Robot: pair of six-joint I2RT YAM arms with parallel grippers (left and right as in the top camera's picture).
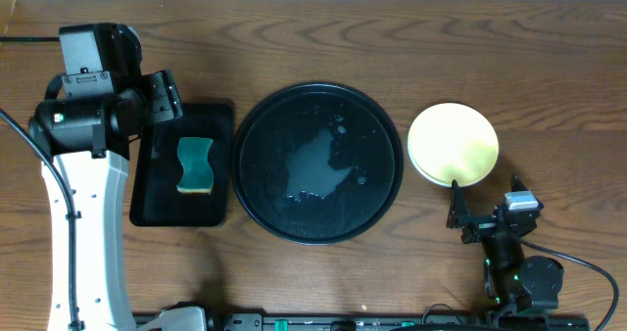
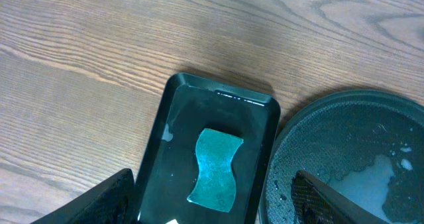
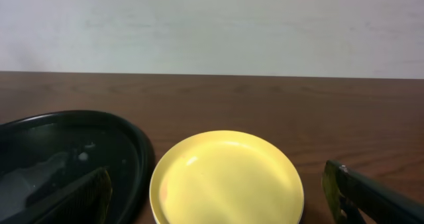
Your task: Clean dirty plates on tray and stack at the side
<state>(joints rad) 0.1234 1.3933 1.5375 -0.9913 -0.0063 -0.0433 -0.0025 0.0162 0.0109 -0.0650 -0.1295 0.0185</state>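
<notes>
The large round black tray (image 1: 257, 116) lies mid-table, bare of plates, with a puddle of water and foam (image 1: 315, 165) in it; it also shows in the left wrist view (image 2: 344, 138) and the right wrist view (image 3: 112, 134). The plates (image 1: 453, 143) sit stacked on the table right of the tray, the pale yellow one (image 3: 228, 177) on top and a paler rim showing under it. My right gripper (image 1: 487, 200) (image 3: 222, 207) stands open just in front of the stack, holding nothing. My left gripper (image 1: 163, 96) (image 2: 212, 211) hangs open above the small tray's far left, also holding nothing.
A small black rectangular tray (image 1: 157, 189) (image 2: 175, 124) lies left of the round one, touching or nearly touching it. A teal-green sponge (image 1: 196, 165) (image 2: 215, 168) rests in it. The left arm's white body (image 1: 83, 233) runs down the table's left side. The brown wood table (image 1: 392, 27) surrounds them.
</notes>
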